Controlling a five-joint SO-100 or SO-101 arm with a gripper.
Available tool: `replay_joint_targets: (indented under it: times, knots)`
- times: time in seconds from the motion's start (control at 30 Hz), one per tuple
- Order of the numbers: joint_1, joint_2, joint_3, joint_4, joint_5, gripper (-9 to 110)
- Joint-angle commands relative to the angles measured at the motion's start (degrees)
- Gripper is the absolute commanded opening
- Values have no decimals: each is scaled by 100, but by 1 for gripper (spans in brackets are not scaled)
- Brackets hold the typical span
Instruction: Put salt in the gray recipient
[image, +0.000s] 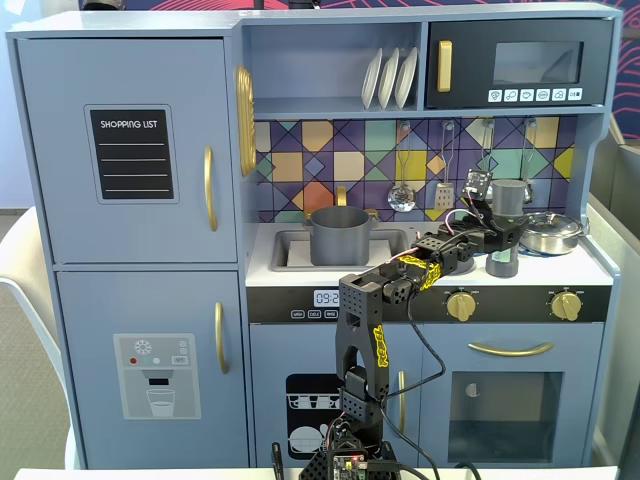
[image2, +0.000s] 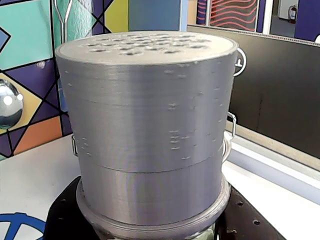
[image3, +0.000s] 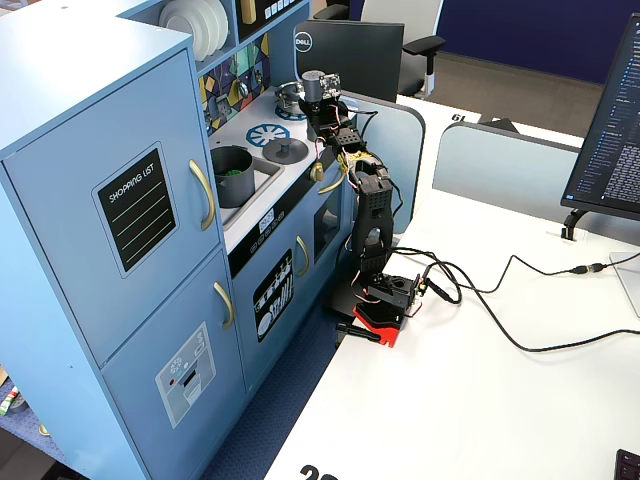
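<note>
The salt shaker (image: 510, 198) is a gray cylinder with a holed cap, and it fills the wrist view (image2: 150, 115). My gripper (image: 503, 230) is shut on it below the cap, with a black jaw showing on each side at the bottom of the wrist view (image2: 150, 225). It holds the shaker upright over the right side of the stove top, as a fixed view (image3: 313, 88) also shows. The dark-gray pot (image: 340, 236) stands in the sink, left of the gripper, and is open (image3: 233, 172).
A flat gray knobbed lid (image: 502, 264) lies on the stove just below the gripper. A shiny silver lidded pan (image: 551, 232) stands to the right, behind the shaker. Utensils (image: 402, 195) hang on the back wall. The arm's base (image3: 385, 300) stands on the white desk.
</note>
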Motion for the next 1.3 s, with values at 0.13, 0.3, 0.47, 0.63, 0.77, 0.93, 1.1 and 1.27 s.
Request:
replay_joint_targets:
  times: [0.13, 0.3, 0.47, 0.63, 0.77, 0.93, 1.1, 1.27]
  knots:
    - [114, 264, 114, -202, 237, 18]
    - [176, 325, 141, -246, 404, 42]
    - [246, 589, 290, -229, 325, 52]
    - [308, 1696, 993, 387, -158, 44]
    - [141, 3480, 1934, 2215, -1002, 18]
    - [-1283, 5704, 2487, 5458, -976, 0]
    - [-3788, 6979, 3806, 6873, -176, 0]
    - [-4632, 7989, 6267, 6697, -308, 0]
